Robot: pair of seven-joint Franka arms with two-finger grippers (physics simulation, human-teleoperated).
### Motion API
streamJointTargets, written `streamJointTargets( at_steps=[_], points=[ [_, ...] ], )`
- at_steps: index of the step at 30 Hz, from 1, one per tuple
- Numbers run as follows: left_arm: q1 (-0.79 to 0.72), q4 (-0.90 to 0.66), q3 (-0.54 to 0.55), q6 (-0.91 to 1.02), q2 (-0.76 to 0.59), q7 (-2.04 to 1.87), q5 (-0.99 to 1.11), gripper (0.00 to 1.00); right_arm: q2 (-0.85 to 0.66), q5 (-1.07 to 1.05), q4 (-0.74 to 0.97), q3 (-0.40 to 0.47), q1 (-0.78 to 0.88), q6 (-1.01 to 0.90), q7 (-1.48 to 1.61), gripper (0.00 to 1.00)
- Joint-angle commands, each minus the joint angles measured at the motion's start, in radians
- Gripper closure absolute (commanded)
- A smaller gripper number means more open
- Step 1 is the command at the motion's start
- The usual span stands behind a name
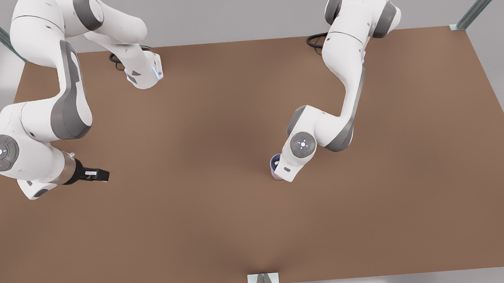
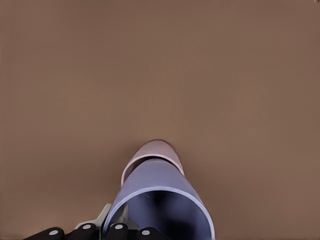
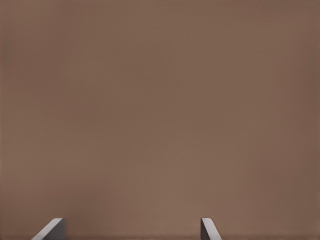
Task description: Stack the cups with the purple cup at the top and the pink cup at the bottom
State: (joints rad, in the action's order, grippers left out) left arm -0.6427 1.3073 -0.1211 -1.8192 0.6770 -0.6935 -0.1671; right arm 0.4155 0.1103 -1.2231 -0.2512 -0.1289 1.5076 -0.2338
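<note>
Left pincer [image 2: 114, 222] of mine is right down at the cups, close to the rim of the purple cup [image 2: 160, 192]. I cannot tell if it is open or closed, or if it has hold of the cup. In the left wrist view I look down into the purple cup's dark mouth. Its lower part goes into the pink cup [image 2: 156, 150], which peeks out from under it. Both cups stand upright on the brown desk [image 2: 160, 65].

In the front view my left arm bends down over the cups and hides most of them. A bit of the purple cup [image 1: 274, 161] shows beside my wrist. The cups are near the middle of the desk [image 1: 205, 233], a little toward the front view's right edge, well away from every corner.

My right pincer [image 1: 102, 174] waits well apart from the cups, close to the desk edge on the front view's left. It is open and holds nothing. In the right wrist view its two fingertips [image 3: 51, 229] stand far from each other, with bare desk between them.
</note>
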Motion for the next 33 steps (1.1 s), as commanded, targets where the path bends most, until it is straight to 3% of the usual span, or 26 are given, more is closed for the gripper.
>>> streamJointTargets(
  at_steps=[1,7,8,9,11,12,17,18,20,25,29,31,33],
  points=[
    [0.0,0.0,0.0,-0.005,0.003,-0.067,0.0,0.79,-0.001,0.0,0.0,0.0,0.0,-0.001,-0.01,0.0],
    [0.0,0.014,0.0,-0.026,0.009,-0.067,0.003,0.79,-0.001,-0.001,0.0,0.0,0.0,0.0,-0.01,0.0],
    [0.0,0.014,0.0,-0.026,0.009,-0.067,0.003,0.75,-0.001,-0.001,0.0,0.0,0.0,0.0,-0.01,0.0],
    [0.0,0.014,0.0,-0.026,0.009,-0.069,0.003,0.64,-0.001,-0.001,0.0,0.0,0.0,0.0,-0.01,0.0],
    [0.0,0.014,0.0,-0.026,0.009,-0.069,0.004,0.53,-0.001,0.0,0.0,0.0,0.0,0.0,-0.01,0.0],
    [0.002,0.014,0.0,-0.026,0.009,-0.067,0.005,0.4,-0.001,-0.001,0.0,0.0,0.0,0.0,-0.01,0.0],
    [0.008,0.014,0.0,-0.025,0.006,-0.066,0.005,0.26,-0.001,0.0,0.0,0.0,0.0,-0.001,-0.01,0.0],
    [0.009,0.014,0.0,-0.025,0.006,-0.064,0.005,0.21,-0.001,0.0,-0.001,0.0,0.0,-0.001,-0.01,0.0],
    [0.009,0.014,0.0,-0.023,0.004,-0.061,0.005,0.0,-0.001,0.0,-0.001,0.0,0.0,-0.001,-0.01,0.0],
    [0.011,-0.002,-0.014,0.055,-0.051,-0.052,0.009,0.0,-0.001,0.0,-0.001,0.0,0.0,-0.001,-0.01,0.0],
    [0.014,-0.046,-0.196,0.314,-0.135,0.379,0.034,0.0,-0.001,0.0,-0.001,0.001,0.0,-0.001,-0.01,0.0],
    [0.023,-0.046,-0.302,0.34,-0.169,0.646,0.034,0.0,-0.001,0.0,-0.001,0.0,0.0,-0.001,-0.01,0.0],
    [0.075,-0.046,-0.335,0.365,-0.214,0.755,0.034,0.0,-0.001,-0.001,-0.001,0.0,0.0,-0.001,-0.009,0.0]
  ],
)
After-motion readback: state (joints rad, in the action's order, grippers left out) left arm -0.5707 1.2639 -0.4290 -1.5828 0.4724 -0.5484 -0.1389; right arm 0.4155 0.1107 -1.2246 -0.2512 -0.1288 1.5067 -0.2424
